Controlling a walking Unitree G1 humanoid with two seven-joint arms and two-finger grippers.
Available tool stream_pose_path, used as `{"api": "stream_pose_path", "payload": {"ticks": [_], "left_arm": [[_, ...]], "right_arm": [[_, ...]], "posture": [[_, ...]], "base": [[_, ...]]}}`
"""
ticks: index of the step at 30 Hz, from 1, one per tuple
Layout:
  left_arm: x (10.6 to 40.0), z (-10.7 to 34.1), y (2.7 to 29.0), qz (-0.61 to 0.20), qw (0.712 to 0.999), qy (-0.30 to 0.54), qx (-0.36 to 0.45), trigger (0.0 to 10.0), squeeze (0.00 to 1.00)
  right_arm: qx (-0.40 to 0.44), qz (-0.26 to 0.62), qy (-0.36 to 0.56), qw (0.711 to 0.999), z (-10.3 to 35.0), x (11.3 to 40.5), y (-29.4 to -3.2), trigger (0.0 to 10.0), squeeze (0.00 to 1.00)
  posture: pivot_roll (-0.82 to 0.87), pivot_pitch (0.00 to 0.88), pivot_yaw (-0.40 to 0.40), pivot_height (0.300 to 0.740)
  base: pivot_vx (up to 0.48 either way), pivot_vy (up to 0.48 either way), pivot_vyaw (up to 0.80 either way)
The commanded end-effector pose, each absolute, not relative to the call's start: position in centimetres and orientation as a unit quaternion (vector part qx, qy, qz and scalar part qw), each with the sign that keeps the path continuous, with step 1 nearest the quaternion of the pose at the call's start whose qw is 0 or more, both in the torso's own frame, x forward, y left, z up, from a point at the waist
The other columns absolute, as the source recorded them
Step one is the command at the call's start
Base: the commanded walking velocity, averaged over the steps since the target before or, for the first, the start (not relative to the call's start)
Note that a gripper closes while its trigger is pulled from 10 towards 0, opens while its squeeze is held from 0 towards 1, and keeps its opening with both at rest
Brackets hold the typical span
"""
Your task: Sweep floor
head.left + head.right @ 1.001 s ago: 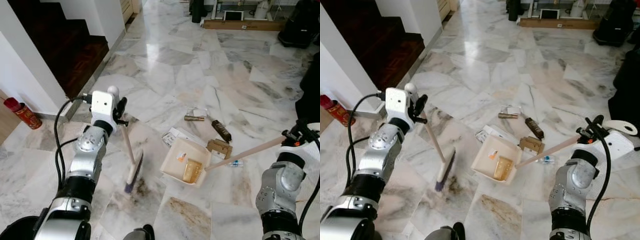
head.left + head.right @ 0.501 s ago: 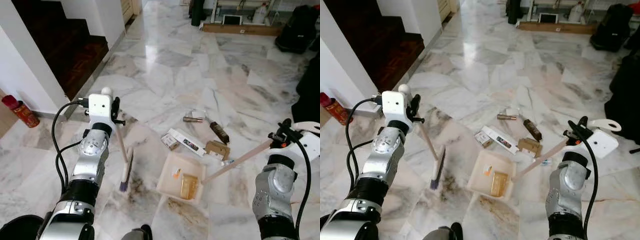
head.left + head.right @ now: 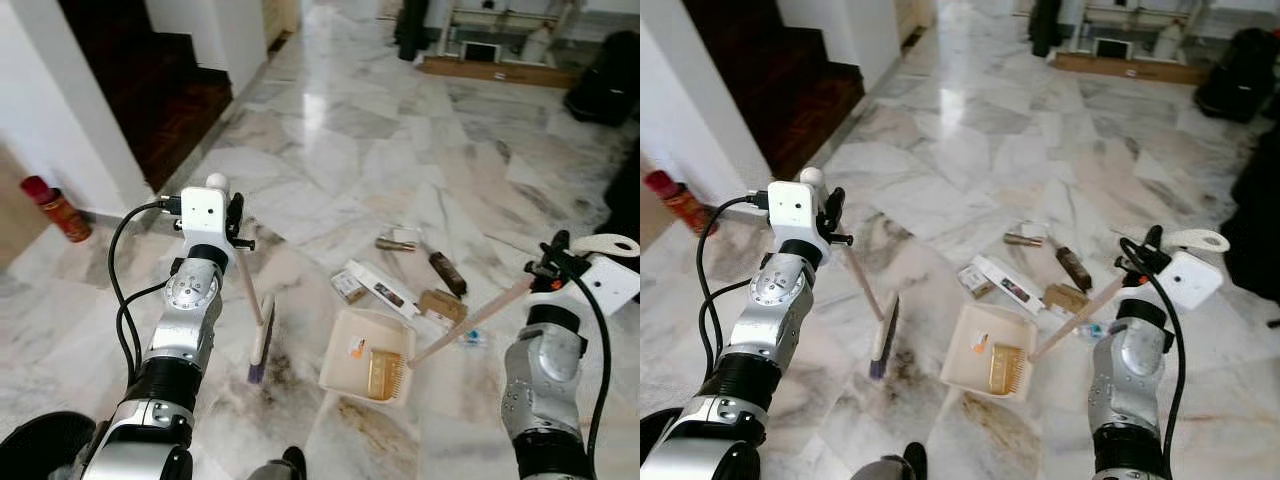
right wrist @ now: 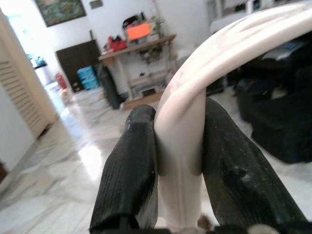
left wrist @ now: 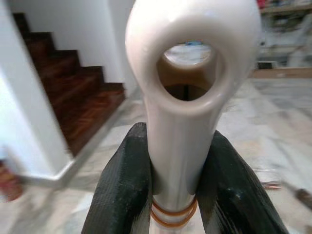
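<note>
My left gripper (image 5: pixel 178 187) is clamped on the cream plastic handle of a long-handled broom (image 3: pixel 250 300), its two black fingers (image 5: pixel 122 190) pressed against either side of the handle just under the loop at the handle's end. The handle slants down from the gripper to the brush head, whose dark bristles touch the grey-veined marble floor (image 3: pixel 330 150) on the side of the cream plastic dustpan (image 3: pixel 365 352) nearer the dark wooden staircase (image 3: pixel 160 90).

My right gripper (image 4: pixel 180 165) is closed on the end of the dustpan's long pale wooden handle (image 3: pixel 470 322), one black finger (image 4: pixel 129 170) on each side of the cream grip. The handle runs down from the gripper to the dustpan, which rests flat on the floor. Inside the pan lie a tan ridged piece (image 3: pixel 383 372) and a small scrap with an orange mark (image 3: pixel 357 348).

Just beyond the dustpan, on its far side, litter lies loose on the marble: a long white carton (image 3: pixel 380 290), a flattened brown cardboard piece (image 3: pixel 440 303), a dark brown bar-shaped wrapper (image 3: pixel 447 272) and a small brass-coloured tube (image 3: pixel 396 243). A red canister (image 3: pixel 55 208) stands by the white wall, well apart from the dustpan, past the broom.
</note>
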State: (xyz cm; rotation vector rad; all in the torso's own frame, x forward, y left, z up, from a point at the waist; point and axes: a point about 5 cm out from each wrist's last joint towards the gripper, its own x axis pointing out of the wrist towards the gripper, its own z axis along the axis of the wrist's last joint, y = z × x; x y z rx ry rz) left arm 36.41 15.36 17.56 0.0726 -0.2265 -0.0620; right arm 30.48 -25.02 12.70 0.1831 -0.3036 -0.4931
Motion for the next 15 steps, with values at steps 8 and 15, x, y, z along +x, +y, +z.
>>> {"api": "stream_pose_path", "payload": {"ticks": [8, 15], "left_arm": [[36.38, 18.51, 15.53, -0.039, 0.989, -0.137, 0.045, 10.0, 0.00], [36.40, 18.58, 15.70, -0.040, 0.989, -0.135, 0.048, 10.0, 0.00]], "right_arm": [[0.100, -0.246, -0.174, 0.948, 13.75, 30.55, -24.86, 10.0, 0.00], [0.101, -0.247, -0.174, 0.948, 13.76, 30.59, -24.75, 10.0, 0.00]], "posture": [[0.12, 0.071, 0.040, 0.740], [0.13, 0.089, 0.047, 0.740]], "base": [[0.000, 0.000, 0.80], [0.000, 0.000, 0.80]]}}
